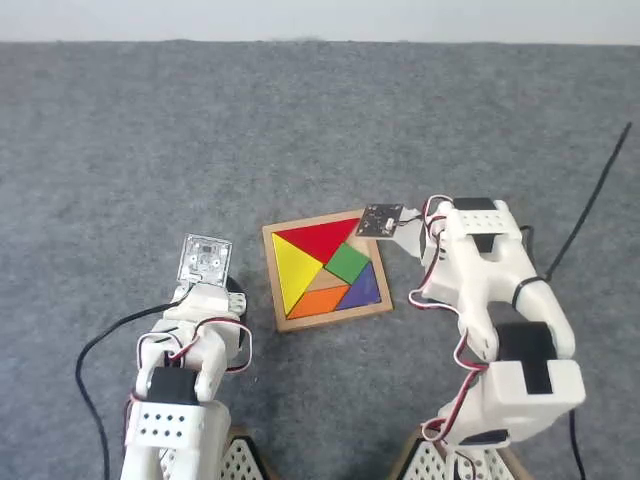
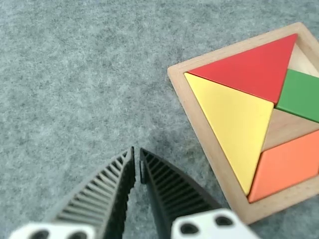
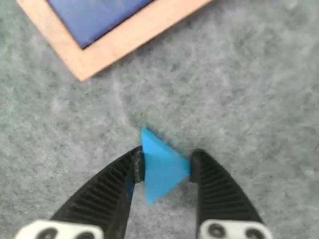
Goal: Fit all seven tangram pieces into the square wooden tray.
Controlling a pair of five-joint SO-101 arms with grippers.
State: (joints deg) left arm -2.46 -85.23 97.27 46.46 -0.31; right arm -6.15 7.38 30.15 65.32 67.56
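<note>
The square wooden tray (image 1: 272, 280) lies mid-table and holds a red triangle (image 1: 320, 240), a yellow triangle (image 1: 291, 268), a green square (image 1: 348, 262), an orange piece (image 1: 318, 303) and a blue-purple piece (image 1: 362, 289). A bare wooden triangular slot (image 1: 323, 280) shows in the middle. My right gripper (image 3: 167, 157) is shut on a small light-blue triangle (image 3: 162, 169), low over the mat just off the tray's corner (image 3: 124, 42). My left gripper (image 2: 137, 155) is shut and empty over the mat, beside the tray's yellow-triangle side (image 2: 207, 134).
Grey felt mat (image 1: 150, 150) covers the whole table, with open room to the far side and left. The right arm (image 1: 490, 270) stands close to the tray's right edge. The left arm (image 1: 195, 340) sits at the tray's left. Black cables (image 1: 590, 215) trail over the mat.
</note>
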